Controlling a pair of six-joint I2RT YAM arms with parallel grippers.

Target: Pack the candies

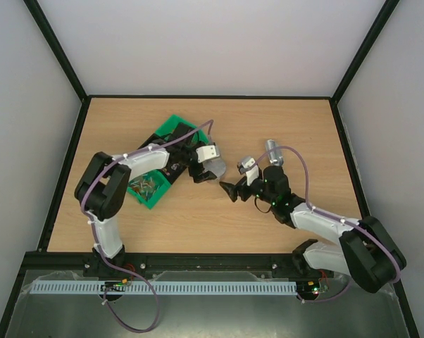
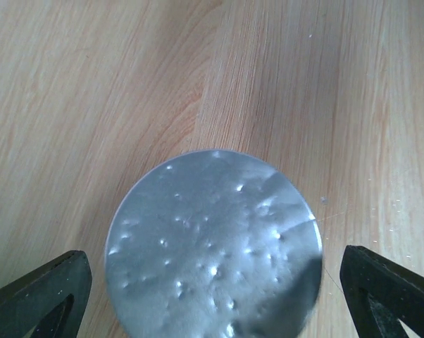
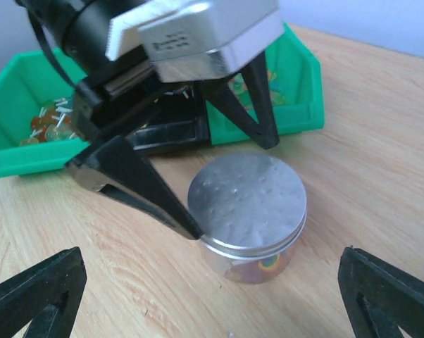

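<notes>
A low round jar (image 3: 251,257) with a silver lid (image 3: 246,199) on it stands on the wooden table. The lid fills the lower middle of the left wrist view (image 2: 212,246). My left gripper (image 2: 212,299) hangs over the lid, open, with one finger (image 3: 145,183) at the lid's left edge and the other (image 3: 258,105) behind it. My right gripper (image 3: 212,303) is open and empty, just short of the jar on the near side. The candies (image 3: 50,120) lie in a green bin (image 3: 303,120) to the left of the jar. From above they show in the bin's near compartment (image 1: 145,186).
The green bin (image 1: 171,125) lies tilted left of centre, mostly under the left arm. A small silver metal object (image 1: 272,148) stands behind the right gripper (image 1: 233,189). Bare wood lies to the far right and along the back.
</notes>
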